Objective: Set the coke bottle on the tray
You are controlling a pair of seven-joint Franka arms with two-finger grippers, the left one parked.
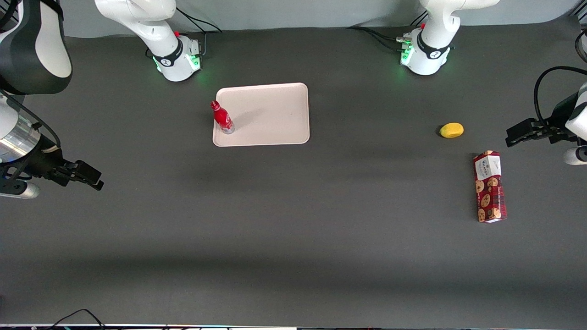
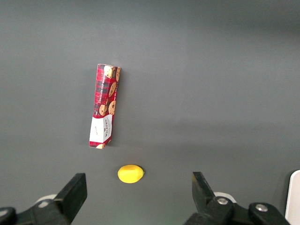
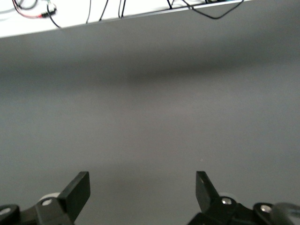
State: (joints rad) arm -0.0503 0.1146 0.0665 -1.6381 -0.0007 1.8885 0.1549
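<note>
The small red coke bottle point(image 1: 223, 118), with red cap, white lettering and clear base, stands on the flat pale pinkish-beige rectangular tray point(image 1: 270, 114). Its base rests just inside the tray's low rim, at the edge facing the working arm's end of the table and toward the corner nearer the front camera. The bottle appears tilted in the front view; whether this is a true lean or a camera effect cannot be determined.

The tray lies on the dark grey table point(image 1: 293, 229), in front of the arm bases.

The right arm's black two-finger gripper point(image 1: 87, 176) hovers well apart from the tray, at the working arm's end of the table and nearer the front camera than the bottle. Its fingers are spread apart and hold nothing; the right wrist view shows only bare table between them.

Toward the parked arm's end of the table lie a small yellow lemon-shaped object point(image 1: 451, 130) and a long red cookie box point(image 1: 490, 186), both well apart from the tray.

Task status, as judged: placement is complete and the bottle is released. No step remains except, possibly, parking the arm.
</note>
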